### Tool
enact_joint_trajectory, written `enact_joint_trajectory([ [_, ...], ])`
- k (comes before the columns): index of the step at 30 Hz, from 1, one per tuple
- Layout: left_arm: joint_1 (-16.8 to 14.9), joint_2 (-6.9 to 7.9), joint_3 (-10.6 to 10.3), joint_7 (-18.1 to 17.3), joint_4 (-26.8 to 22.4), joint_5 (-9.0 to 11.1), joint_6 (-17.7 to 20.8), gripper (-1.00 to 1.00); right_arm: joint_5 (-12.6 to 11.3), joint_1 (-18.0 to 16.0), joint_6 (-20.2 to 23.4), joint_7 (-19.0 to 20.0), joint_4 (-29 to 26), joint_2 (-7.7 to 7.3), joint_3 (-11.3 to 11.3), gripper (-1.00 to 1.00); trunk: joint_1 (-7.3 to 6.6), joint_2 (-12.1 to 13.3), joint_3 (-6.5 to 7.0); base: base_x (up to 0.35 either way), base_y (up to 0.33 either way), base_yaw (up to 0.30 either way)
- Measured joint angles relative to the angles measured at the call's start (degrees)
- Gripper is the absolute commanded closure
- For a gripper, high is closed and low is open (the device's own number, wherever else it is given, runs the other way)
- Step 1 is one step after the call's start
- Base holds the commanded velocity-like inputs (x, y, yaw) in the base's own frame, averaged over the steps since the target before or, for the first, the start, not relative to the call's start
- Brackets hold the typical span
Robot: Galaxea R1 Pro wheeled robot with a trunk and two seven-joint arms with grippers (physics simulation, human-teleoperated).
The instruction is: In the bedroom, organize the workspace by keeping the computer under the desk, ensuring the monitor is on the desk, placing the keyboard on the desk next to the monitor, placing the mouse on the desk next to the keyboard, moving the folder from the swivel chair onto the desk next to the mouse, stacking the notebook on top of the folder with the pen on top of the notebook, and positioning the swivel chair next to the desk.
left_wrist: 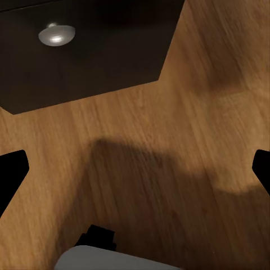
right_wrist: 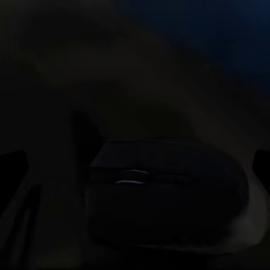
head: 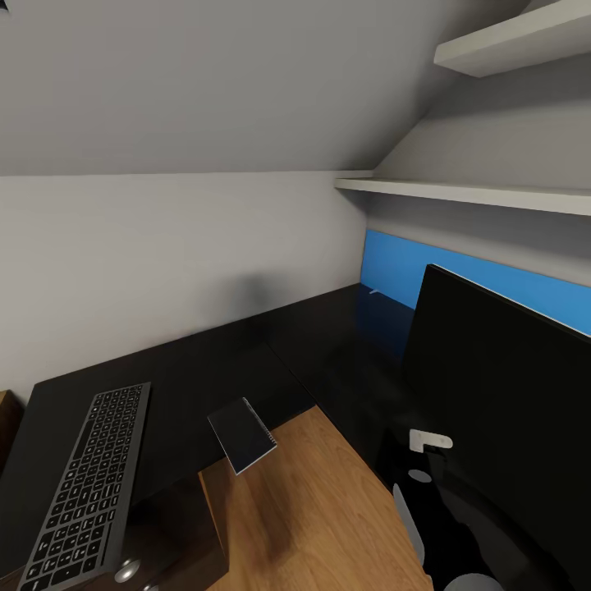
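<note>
Black-topped desk [head: 246, 353] bearing keyboard [head: 86, 484], monitor [head: 501, 386]; notebook [head: 240, 435] overhanging edge, thin, light, likely graspable there; left gripper [left_wrist: 135, 169] spread, right gripper [right_wrist: 135, 163] seemingly spread.

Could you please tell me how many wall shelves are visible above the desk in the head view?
2. The lower shelf runs along the wall just above the desk's blue back panel and the monitor; the upper shelf sits higher, toward the top right corner. More may lie outside the picture.
</note>
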Motion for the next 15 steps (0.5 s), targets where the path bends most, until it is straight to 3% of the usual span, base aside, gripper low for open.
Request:
enact_joint_trajectory([
  [15, 0.0, 0.09, 0.0, 0.0, 0.0, 0.0, 0.0, -1.0, 0.0, 0.0, 0.0, -0.1, 0.0, -0.11, 0.0, -1.0, 0.0, 0.0, 0.0, 0.0, 0.0, 0.0],
])
